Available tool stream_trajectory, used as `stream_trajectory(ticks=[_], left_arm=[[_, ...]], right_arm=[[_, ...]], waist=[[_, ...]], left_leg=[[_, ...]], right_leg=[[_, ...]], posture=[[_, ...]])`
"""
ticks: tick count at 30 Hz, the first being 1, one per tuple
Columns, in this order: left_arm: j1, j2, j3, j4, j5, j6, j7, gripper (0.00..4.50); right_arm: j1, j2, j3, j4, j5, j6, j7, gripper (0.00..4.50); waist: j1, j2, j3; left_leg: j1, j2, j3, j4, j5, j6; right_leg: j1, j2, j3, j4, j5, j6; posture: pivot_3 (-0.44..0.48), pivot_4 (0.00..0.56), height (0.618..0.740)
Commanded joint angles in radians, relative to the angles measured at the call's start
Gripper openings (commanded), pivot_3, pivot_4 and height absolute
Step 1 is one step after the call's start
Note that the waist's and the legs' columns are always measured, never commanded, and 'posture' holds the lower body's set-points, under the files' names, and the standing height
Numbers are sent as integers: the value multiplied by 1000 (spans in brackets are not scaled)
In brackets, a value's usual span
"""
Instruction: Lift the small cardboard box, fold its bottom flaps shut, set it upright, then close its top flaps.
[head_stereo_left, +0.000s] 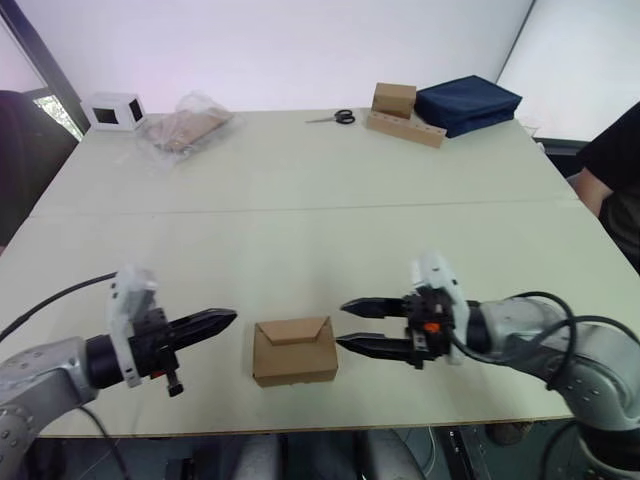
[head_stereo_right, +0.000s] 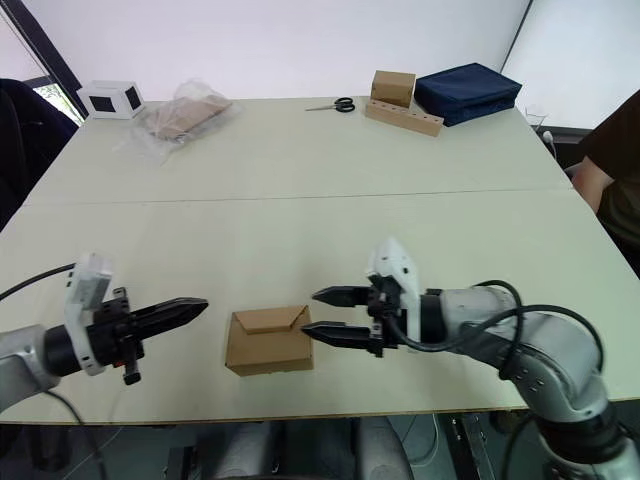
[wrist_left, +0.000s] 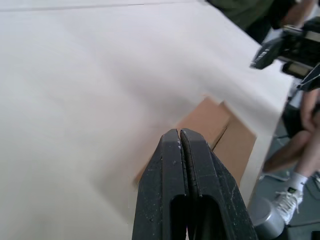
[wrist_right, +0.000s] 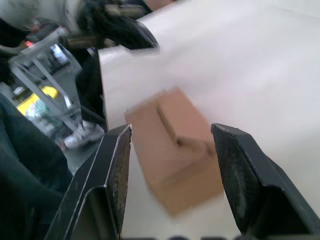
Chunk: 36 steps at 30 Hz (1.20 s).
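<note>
Near the front edge of the bench (head_stereo_left: 300, 190) sits the small cardboard box (head_stereo_left: 294, 352), resting flat with its top flaps (head_stereo_left: 293, 331) folded shut. Neither tool touches it. Just beside its right end hangs the right tool (head_stereo_left: 350, 325), its fingers spread apart and empty. Off its left end, a little apart, the left tool (head_stereo_left: 228, 318) points toward it with fingers pressed together, gripping nothing. Along the far edge lie scissors (head_stereo_left: 334, 118), a brown box (head_stereo_left: 393, 99) atop a holed cardboard strip (head_stereo_left: 405, 129), a dark blue bag (head_stereo_left: 468, 103), a plastic-wrapped bundle (head_stereo_left: 187, 126) and a white box (head_stereo_left: 114, 111).

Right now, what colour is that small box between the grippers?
Plain brown small cardboard box, clearest in the left eye view.
</note>
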<state>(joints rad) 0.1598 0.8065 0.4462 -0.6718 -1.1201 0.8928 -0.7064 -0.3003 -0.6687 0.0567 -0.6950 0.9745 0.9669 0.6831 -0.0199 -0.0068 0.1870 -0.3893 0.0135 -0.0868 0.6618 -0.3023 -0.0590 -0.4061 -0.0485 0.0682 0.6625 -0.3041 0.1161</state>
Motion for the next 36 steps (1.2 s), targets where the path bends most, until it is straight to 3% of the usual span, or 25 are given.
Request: stream_trajectory(ticks=[1,12,23,29,33,36], left_arm=[[-41,-4,-113,-37,65,-18,42,0],[-97,12,-383,-41,293,-74,36,0],[-121,71,-484,-37,415,-98,-4,0],[-127,41,-461,-19,415,-125,-7,0],[-121,-14,-355,-2,354,-166,0,0],[-122,-23,-226,19,242,-128,13,0]], right_arm=[[-34,39,96,3,-54,5,-37,2637],[-99,39,272,23,-203,34,-43,2637],[-144,52,314,26,-226,139,-68,2637],[-136,71,281,22,-223,130,-70,2637],[-72,56,169,-5,-188,40,-25,2637],[-11,46,40,-22,-108,14,0,2637]], waist=[[0,0,0],[4,0,0],[3,1,-1],[2,2,-2],[7,1,-1],[5,1,-1]], left_leg=[[0,0,0,0,0,0],[0,0,0,0,1,-1],[1,0,0,0,1,-1],[1,0,0,0,0,-1],[1,0,0,0,0,-1],[1,0,0,0,0,-1]], right_leg=[[0,0,0,0,0,0],[0,0,0,0,0,0],[1,0,0,0,0,0],[1,0,0,0,0,0],[1,0,0,1,0,0],[1,0,0,1,0,0]], posture=[[0,150,740],[0,150,740],[0,150,740],[0,150,740],[0,150,740],[0,150,740]])
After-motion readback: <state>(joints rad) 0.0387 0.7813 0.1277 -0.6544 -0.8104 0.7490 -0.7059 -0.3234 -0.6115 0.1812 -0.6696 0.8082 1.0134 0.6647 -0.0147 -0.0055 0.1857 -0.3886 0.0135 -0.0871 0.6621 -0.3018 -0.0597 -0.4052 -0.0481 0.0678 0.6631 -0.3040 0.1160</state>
